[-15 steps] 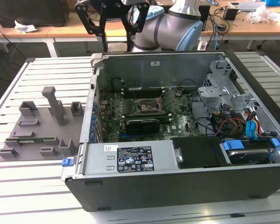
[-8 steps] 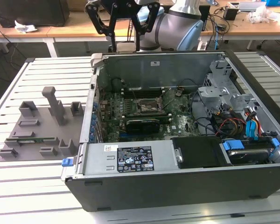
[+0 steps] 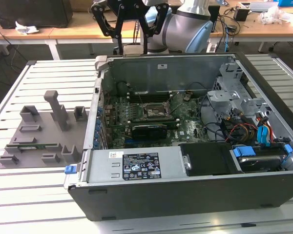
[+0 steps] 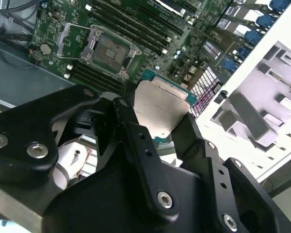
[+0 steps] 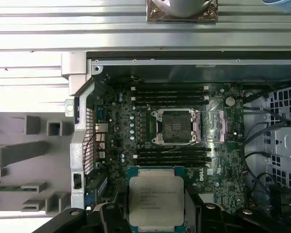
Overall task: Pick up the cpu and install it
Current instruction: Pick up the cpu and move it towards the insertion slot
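Slatted table (image 3: 39, 195), open computer case (image 3: 185, 200). Gripper (image 3: 133, 39), upper centre of exterior view, pinches cpu (image 5: 156, 199) by opposite edges, held flat, likely to match the open socket (image 5: 176, 127).

Gripper (image 3: 133, 45) is held high, cpu (image 3: 133, 49) clamped between its fingertips. Open computer case (image 3: 185, 200) is seen below it, motherboard socket (image 3: 154, 111) beneath and nearer the camera, grey fixture (image 3: 58, 112) toward the exterior view's left.
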Controlling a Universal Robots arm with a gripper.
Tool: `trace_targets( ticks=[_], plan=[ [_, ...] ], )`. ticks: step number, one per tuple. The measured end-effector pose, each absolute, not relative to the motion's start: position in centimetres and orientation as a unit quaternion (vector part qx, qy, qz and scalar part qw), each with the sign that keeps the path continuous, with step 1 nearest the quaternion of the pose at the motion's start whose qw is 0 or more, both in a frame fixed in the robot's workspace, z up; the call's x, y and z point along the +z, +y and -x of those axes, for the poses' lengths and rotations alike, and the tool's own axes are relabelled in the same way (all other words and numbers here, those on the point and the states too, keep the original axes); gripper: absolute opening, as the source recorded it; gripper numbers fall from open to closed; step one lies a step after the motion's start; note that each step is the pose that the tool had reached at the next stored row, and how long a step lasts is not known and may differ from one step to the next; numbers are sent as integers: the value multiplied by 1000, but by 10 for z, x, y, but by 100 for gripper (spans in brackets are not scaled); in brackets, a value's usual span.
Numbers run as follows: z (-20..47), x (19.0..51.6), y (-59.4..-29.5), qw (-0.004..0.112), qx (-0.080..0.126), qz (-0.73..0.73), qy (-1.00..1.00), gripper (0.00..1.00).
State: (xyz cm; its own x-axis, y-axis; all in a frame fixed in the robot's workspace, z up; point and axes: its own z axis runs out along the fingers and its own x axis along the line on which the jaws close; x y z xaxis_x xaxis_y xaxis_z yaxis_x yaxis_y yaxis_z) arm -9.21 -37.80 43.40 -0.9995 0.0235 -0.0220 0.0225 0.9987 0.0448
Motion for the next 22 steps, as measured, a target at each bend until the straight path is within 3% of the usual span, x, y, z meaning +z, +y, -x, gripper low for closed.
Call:
trace_targets(
  ticks=[22],
  plan=[
    [80, 387, -377, 10, 22, -12, 1000, 55]
  ],
)
